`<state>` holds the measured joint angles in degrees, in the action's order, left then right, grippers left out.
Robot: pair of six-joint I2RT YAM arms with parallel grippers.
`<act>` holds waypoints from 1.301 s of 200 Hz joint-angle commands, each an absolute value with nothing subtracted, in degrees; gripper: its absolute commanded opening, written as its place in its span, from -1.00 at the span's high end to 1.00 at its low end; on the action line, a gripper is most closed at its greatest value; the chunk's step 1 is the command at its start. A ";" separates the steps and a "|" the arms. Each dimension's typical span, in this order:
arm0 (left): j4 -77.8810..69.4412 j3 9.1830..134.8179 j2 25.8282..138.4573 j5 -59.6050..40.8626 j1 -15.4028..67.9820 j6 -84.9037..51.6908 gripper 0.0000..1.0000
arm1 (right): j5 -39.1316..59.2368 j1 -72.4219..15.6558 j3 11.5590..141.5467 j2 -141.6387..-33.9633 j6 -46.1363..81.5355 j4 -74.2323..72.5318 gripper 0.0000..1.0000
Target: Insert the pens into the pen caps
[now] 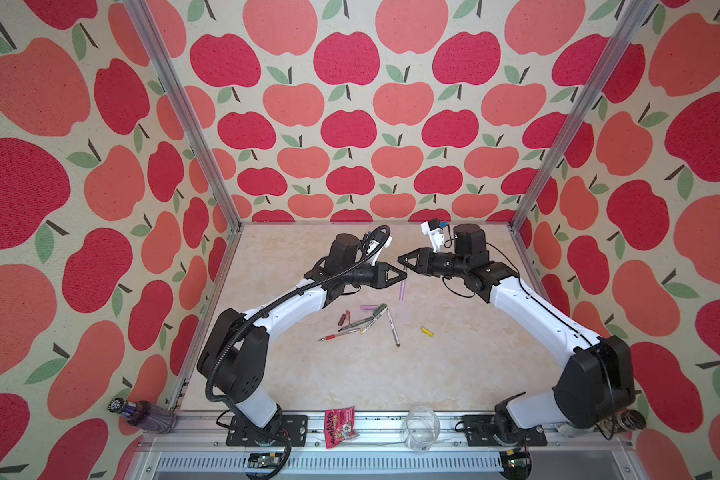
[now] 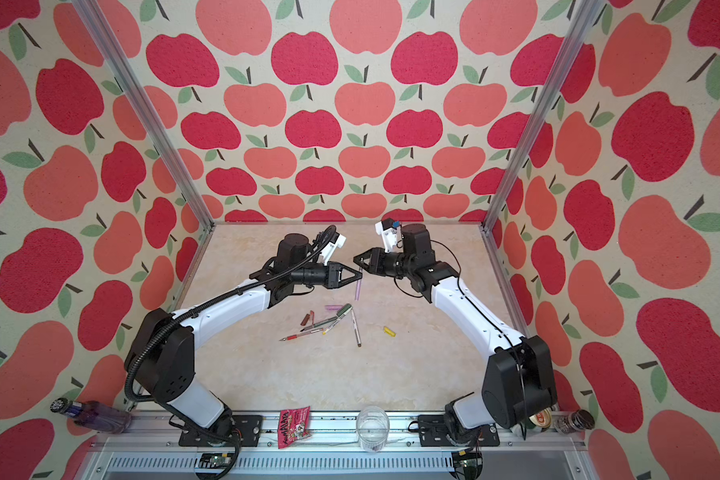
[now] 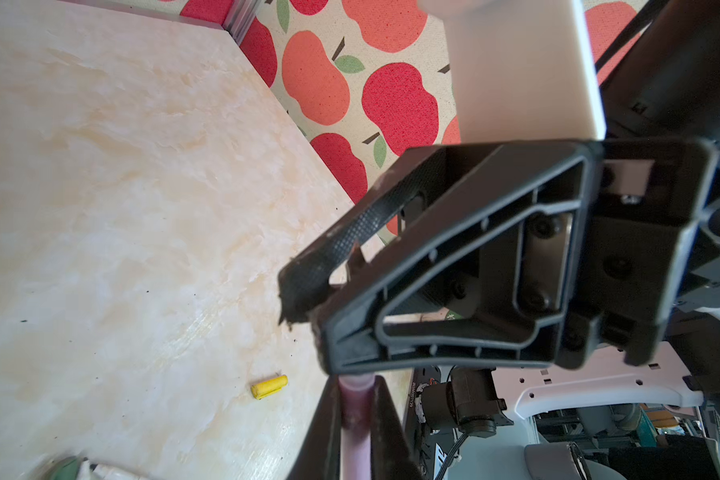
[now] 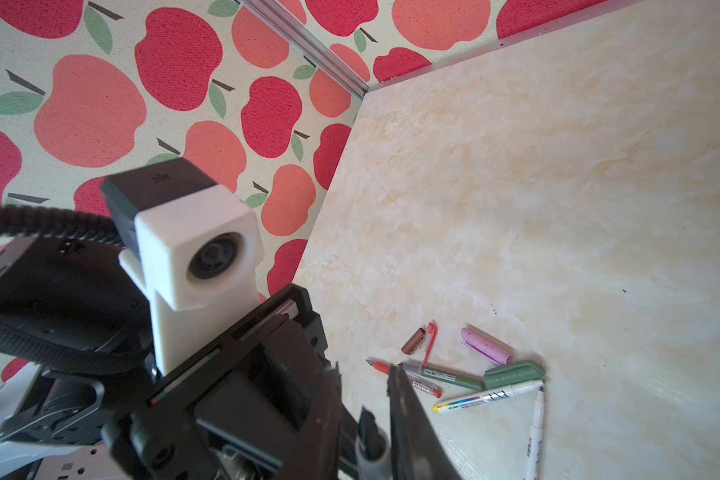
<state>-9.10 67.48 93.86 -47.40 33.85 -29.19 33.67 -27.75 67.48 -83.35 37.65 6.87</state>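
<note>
My left gripper [image 1: 404, 273] is shut on the lilac pen [image 1: 403, 289], which hangs upright above the table [image 1: 454, 374]; the left wrist view shows its barrel [image 3: 355, 419] pinched between the fingers. My right gripper [image 1: 399, 259] faces it from across. Its jaws stand narrow around the pen's grey nib end [image 4: 371, 446], but I cannot tell if both pads touch. On the table lie the red pen [image 1: 331, 337], green pen [image 1: 356, 324] and two white pens [image 1: 393, 330], beside the lilac cap [image 4: 485, 345], green cap [image 4: 514, 372], brown cap [image 4: 412, 341] and yellow cap [image 3: 269, 386].
A red snack packet [image 1: 341, 426] and a clear cup [image 1: 422, 428] rest on the front rail between the arm bases. A bottle [image 1: 142, 415] lies at the front left corner. Metal frame posts [image 1: 184, 112] and apple-print walls close the sides and back.
</note>
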 commanded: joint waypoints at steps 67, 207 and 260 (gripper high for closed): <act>-12.79 68.29 94.21 -46.14 34.34 -30.40 1.00 | 34.37 -28.83 66.31 -83.67 37.23 6.23 0.72; -6.77 66.36 92.31 -48.82 34.41 -28.40 0.09 | 32.73 -29.16 67.83 -81.65 33.92 7.22 0.86; -6.45 67.23 93.40 -50.00 34.50 -29.22 0.29 | 32.96 -29.83 66.81 -80.88 33.87 5.89 0.86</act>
